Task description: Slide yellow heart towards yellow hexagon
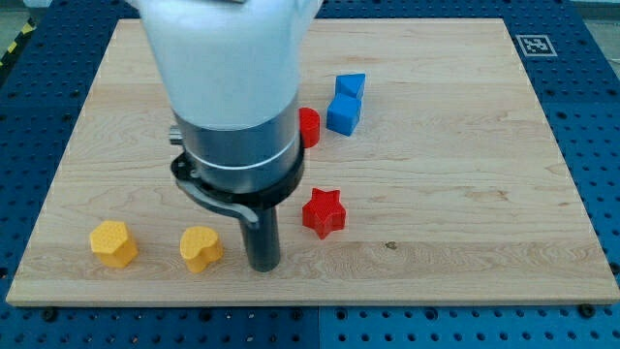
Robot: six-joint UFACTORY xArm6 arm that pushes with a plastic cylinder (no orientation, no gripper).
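The yellow heart [201, 248] lies near the view's bottom, left of centre. The yellow hexagon [113, 243] lies to its left, a short gap apart. My tip [263, 266] stands on the board just right of the yellow heart, a small gap from it. The arm's white and dark body rises above the tip and hides part of the board behind it.
A red star [324, 212] lies right of my tip. A red block [308, 127] sits half hidden behind the arm. Two blue blocks [346, 103] lie touching near the view's top centre. The wooden board [465, 194] ends just below the yellow blocks.
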